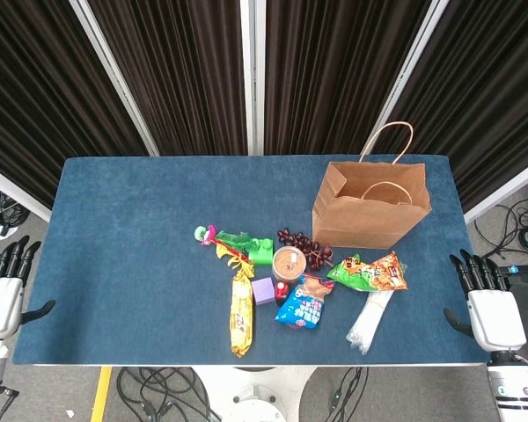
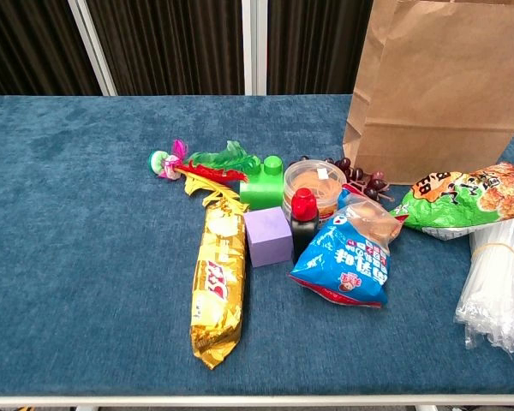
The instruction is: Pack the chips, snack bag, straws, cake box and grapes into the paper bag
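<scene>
The brown paper bag (image 1: pixel 370 207) (image 2: pixel 437 94) stands upright and open at the back right of the blue table. In front of it lie dark grapes (image 1: pixel 304 246) (image 2: pixel 360 178) and a round clear-lidded cake box (image 1: pixel 289 261) (image 2: pixel 314 184). To their right is a green-and-orange chips bag (image 1: pixel 368 272) (image 2: pixel 467 201). A blue snack bag (image 1: pixel 304 308) (image 2: pixel 347 261) and a bundle of clear straws (image 1: pixel 371 318) (image 2: pixel 493 278) lie closer to the front edge. My left hand (image 1: pixel 2 286) hangs open beyond the table's left edge. My right hand (image 1: pixel 488 303) hangs open beyond the right edge. Both hold nothing.
A long yellow snack pack (image 1: pixel 240 312) (image 2: pixel 218 287), a purple cube (image 1: pixel 264 291) (image 2: pixel 267 235), a green block (image 1: pixel 261 251) (image 2: pixel 264 184), a small red-capped bottle (image 1: pixel 282 291) (image 2: pixel 304 214) and a feathered toy (image 1: pixel 213 236) (image 2: pixel 184 163) crowd the table's middle. Dark curtains hang behind.
</scene>
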